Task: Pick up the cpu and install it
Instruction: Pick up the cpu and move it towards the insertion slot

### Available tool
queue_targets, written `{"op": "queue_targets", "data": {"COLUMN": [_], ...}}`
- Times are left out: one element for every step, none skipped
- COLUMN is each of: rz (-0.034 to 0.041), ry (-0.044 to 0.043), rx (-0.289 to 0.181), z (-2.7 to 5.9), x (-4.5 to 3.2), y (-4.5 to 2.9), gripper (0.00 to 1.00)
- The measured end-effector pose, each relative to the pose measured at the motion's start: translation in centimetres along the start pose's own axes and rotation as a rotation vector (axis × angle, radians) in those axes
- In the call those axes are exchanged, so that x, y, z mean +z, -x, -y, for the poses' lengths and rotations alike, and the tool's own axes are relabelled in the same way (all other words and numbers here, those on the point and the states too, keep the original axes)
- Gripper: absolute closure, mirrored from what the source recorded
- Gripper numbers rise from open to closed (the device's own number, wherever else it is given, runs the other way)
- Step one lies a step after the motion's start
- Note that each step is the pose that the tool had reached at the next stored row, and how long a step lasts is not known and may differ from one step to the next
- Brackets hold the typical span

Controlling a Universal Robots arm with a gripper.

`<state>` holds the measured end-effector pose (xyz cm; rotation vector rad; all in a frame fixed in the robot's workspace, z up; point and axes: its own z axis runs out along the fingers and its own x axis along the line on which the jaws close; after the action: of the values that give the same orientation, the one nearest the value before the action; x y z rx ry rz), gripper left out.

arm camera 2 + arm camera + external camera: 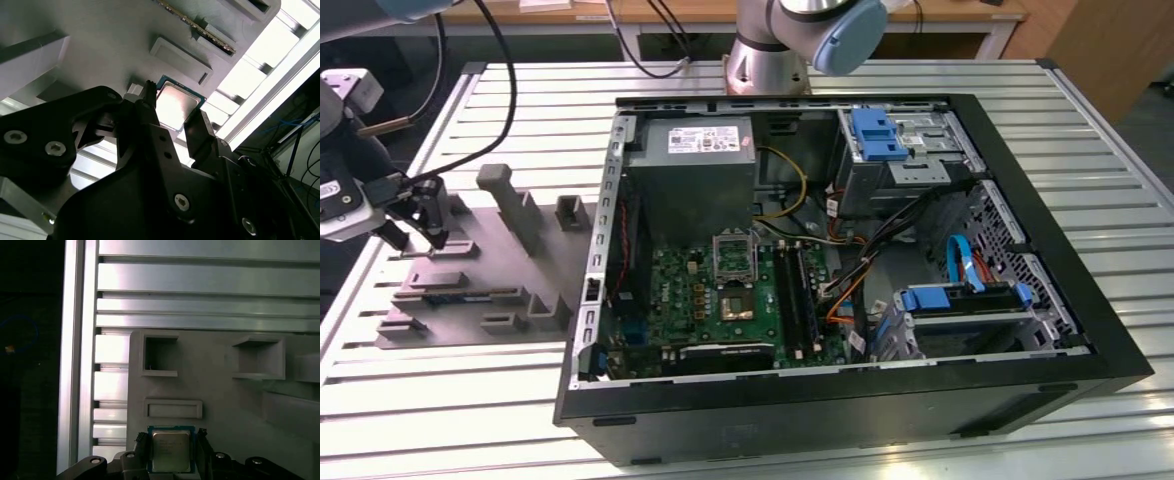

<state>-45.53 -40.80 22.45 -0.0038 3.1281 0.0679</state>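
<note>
A: Nearest the lens in both wrist views: black end effector, fingers flanking the cpu. Status?

B: Clenched on the cpu. One finger against each of two opposite edges, touching both sides. Silvery top faces the cams, chip roughly parallel to the tray face.

A: Lifted or seated?

B: Can't tell. Chip is over the grey tray, just beside a shallow rectangular block, near one tray edge.

A: Tray pos. on worktop?

B: Exterior view: tray lies flat on the slatted worktop, near the worktop edge on the exterior view's left. End effector hangs over the tray end closest to that edge. First wrist view: worktop edge rail runs alongside the tray, a few slats between.

A: Other items?

B: Open pc case mid-worktop, just beside the tray, toward the exterior view's right. Green circuit board flat on the case floor w/ metal socket frame on it. Cpu well apart from the board, outside the case. Arm base at the worktop's far edge, behind the case.

A: Tray features?

B: Two square pockets in first wrist view; several upright blocks in exterior view, between end effector and case.
</note>
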Motion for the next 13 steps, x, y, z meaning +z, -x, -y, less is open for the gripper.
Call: {"op": "queue_targets", "data": {"rz": [-0.0001,0.0000,0.0001,0.0001,0.0000,0.0000,-0.0002,-0.0004,0.0000,0.0001,0.0000,0.0001,0.0000], "ry": [0.0000,0.0000,0.0001,0.0001,0.0000,0.0000,-0.0001,-0.0002,0.0000,0.0000,0.0000,0.0001,0.0003], "rx": [0.000,0.000,0.000,0.000,0.000,0.000,0.000,0.000,0.000,0.000,0.000,0.000,0.000], "z": [0.00,0.00,0.00,-0.01,-0.01,-0.01,-0.01,-0.01,-0.01,-0.02,-0.02,-0.02,-0.02], "x": [-0.04,-0.07,-0.09,-0.11,-0.14,-0.16,-0.21,-0.28,-0.31,-0.34,-0.39,-0.40,-0.46], "y": [0.00,0.00,0.00,0.00,0.00,0.00,0.00,0.00,0.01,0.00,0.00,0.00,0.01], "gripper": [0.53,0.53,0.53,0.53,0.53,0.53,0.53,0.53,0.53,0.53,0.53,0.53,0.53]}}
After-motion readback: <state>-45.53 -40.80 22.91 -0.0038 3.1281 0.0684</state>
